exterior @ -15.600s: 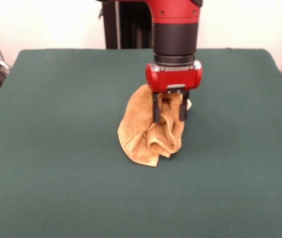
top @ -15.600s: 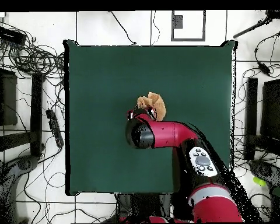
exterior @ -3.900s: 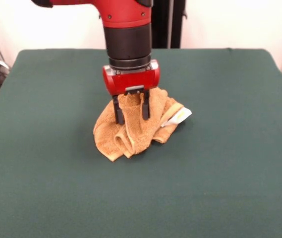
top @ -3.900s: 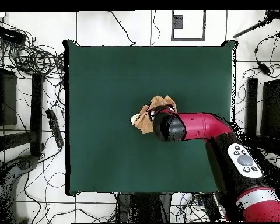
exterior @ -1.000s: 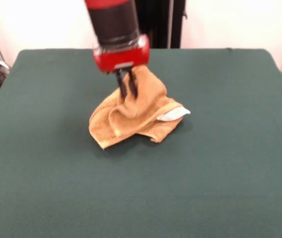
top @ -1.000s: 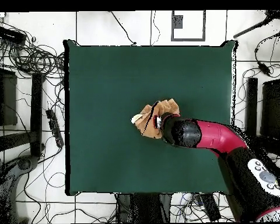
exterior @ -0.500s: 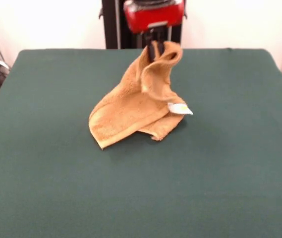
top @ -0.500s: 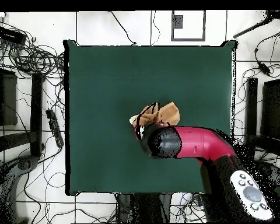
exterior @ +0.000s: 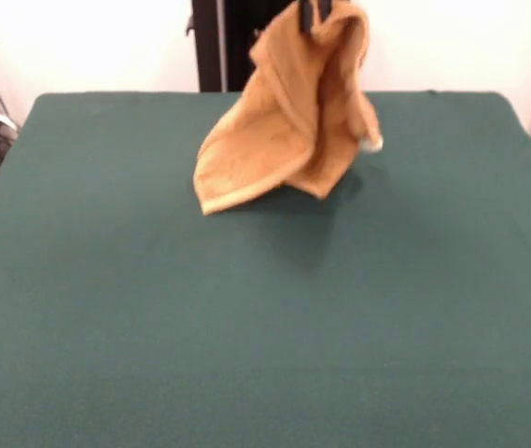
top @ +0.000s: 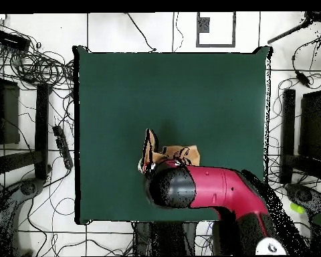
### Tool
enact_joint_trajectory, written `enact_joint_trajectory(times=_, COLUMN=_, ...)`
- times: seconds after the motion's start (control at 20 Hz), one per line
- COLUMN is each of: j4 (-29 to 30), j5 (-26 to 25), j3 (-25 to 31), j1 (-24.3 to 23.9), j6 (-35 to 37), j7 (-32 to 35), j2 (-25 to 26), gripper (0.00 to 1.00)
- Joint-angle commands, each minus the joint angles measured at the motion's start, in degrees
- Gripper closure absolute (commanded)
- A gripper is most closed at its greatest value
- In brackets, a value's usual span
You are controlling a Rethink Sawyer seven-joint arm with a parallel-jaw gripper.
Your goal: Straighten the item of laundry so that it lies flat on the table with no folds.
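One towel [exterior: 288,131] corner pinched by gripper [exterior: 315,11], hanging; lower edges near table [exterior: 265,355] w/ open felt around.

Tangled black cables [top: 36,63] lie on the white tiled floor [top: 123,30] beside dark equipment [top: 6,110]

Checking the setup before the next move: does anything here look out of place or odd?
Yes: the towel is not lying flat. It hangs bunched and folded from the gripper at the picture's top, over the far part of the table. Nothing looks spilled or damaged.
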Motion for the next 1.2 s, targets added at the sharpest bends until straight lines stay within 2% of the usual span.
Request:
enact_joint_trajectory(times=0.05, j4=9.1, j5=7.0, j3=-3.3, j1=2.0, j6=14.9, j7=5.0, j2=-13.5, gripper=1.0)
enact_joint_trajectory(times=0.2, j4=9.0, j5=7.6, j3=-3.9, j1=1.4, j6=21.0, j7=0.6, j2=-18.0, gripper=1.0)
enact_joint_trajectory(times=0.5, j4=7.7, j5=8.1, j3=-6.6, j1=0.9, j6=29.3, j7=-3.7, j2=-25.3, gripper=1.0)
enact_joint_trajectory(times=0.75, j4=5.3, j5=5.7, j3=-7.9, j1=1.2, j6=30.4, j7=-2.1, j2=-26.6, gripper=1.0)
enact_joint_trajectory(times=0.8, j4=5.0, j5=5.1, j3=-8.0, j1=1.4, j6=30.1, j7=-1.7, j2=-26.4, gripper=0.0)
enact_joint_trajectory(times=1.0, j4=7.1, j5=8.3, j3=-9.3, j1=1.9, j6=22.1, j7=0.6, j2=-26.0, gripper=0.0)
enact_joint_trajectory(times=1.2, j4=4.7, j5=5.4, j3=-8.1, j1=2.3, j6=21.7, j7=0.8, j2=-25.1, gripper=0.0)
